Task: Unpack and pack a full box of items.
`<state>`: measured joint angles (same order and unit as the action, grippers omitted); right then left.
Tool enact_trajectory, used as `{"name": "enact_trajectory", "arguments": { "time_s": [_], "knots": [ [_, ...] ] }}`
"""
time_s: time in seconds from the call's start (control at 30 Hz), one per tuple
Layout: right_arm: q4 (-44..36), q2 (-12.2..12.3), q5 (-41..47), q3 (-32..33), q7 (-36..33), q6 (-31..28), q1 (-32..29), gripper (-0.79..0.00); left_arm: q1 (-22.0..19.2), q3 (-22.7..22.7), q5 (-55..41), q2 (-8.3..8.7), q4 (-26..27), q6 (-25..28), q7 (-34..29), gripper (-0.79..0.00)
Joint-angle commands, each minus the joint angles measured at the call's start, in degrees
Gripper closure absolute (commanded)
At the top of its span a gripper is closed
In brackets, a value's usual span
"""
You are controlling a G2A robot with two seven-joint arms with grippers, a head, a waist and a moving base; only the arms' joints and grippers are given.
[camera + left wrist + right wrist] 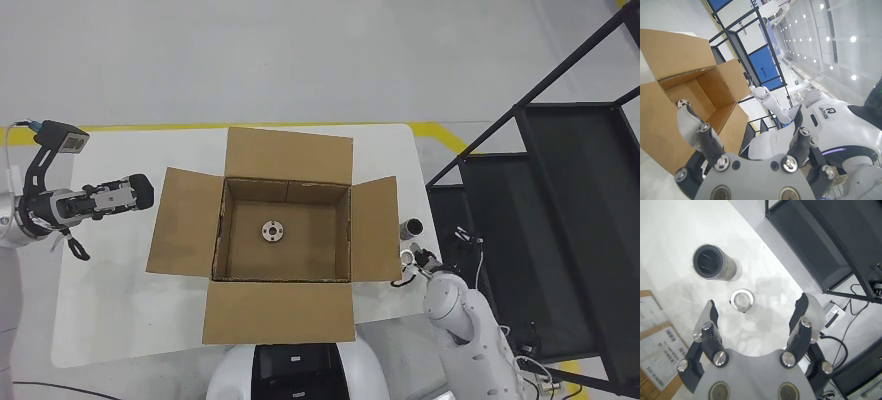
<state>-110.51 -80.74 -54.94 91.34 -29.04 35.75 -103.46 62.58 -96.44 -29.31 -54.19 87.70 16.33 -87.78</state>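
Ring point(743, 308), frame centre: small, stiff metal, likely slick; pinch across rim. Right gripper point(757, 303) spread near it; left gripper point(742, 109) spread.

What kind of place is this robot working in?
Probably an industrial hall or robotics test floor: a high ceiling with rows of lights, black metal racks beside the table, and yellow floor marking.

The open box point(290, 155) holds one metal disc point(271, 232).
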Motion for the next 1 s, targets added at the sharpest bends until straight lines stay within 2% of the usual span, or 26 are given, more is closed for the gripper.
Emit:
{"name": "enact_trajectory", "arguments": {
  "time_s": [0.0,0.13,0.27,0.4,0.53,0.63,0.77,0.87,0.97],
  "knots": [
    [-4.3,-0.2,4.2,1.6,3.5,-2.3,-2.6,-0.785,0.0,0.0,0.0,0.00,0.0,0.0,0.0,-0.785],
    [-9.7,-0.6,11.1,3.4,11.2,-8.6,-6.5,-0.785,0.0,0.0,0.0,0.00,0.0,0.0,0.0,-0.785],
    [-13.9,-0.6,13.1,3.0,16.1,-16.3,-8.8,-0.785,0.0,0.0,0.0,0.00,0.0,0.0,0.0,-0.785],
    [-17.1,-0.4,9.8,0.5,17.7,-21.5,-9.0,-0.785,0.0,0.0,0.0,0.00,0.0,0.0,0.0,-0.785],
    [-20.2,-0.3,3.5,-3.4,17.9,-23.4,-6.8,-0.785,0.0,0.0,0.0,0.00,0.0,0.0,0.0,-0.785],
    [-22.8,-0.1,-3.4,-7.9,15.7,-24.5,-4.5,-0.785,0.0,0.0,0.0,0.00,0.0,0.0,0.0,-0.785],
    [-24.1,0.2,-12.4,-14.4,9.1,-26.6,-0.9,-0.785,0.0,0.0,0.0,0.00,0.0,0.0,0.0,-0.785],
    [-22.8,0.3,-15.5,-18.9,-0.5,-27.9,2.5,-0.785,0.0,0.0,0.0,0.00,0.0,0.0,0.0,-0.785],
    [-19.0,0.0,-18.8,-24.1,-11.4,-26.4,8.0,-0.785,0.0,0.0,0.0,0.00,0.0,0.0,0.0,-0.785]
  ]
}}
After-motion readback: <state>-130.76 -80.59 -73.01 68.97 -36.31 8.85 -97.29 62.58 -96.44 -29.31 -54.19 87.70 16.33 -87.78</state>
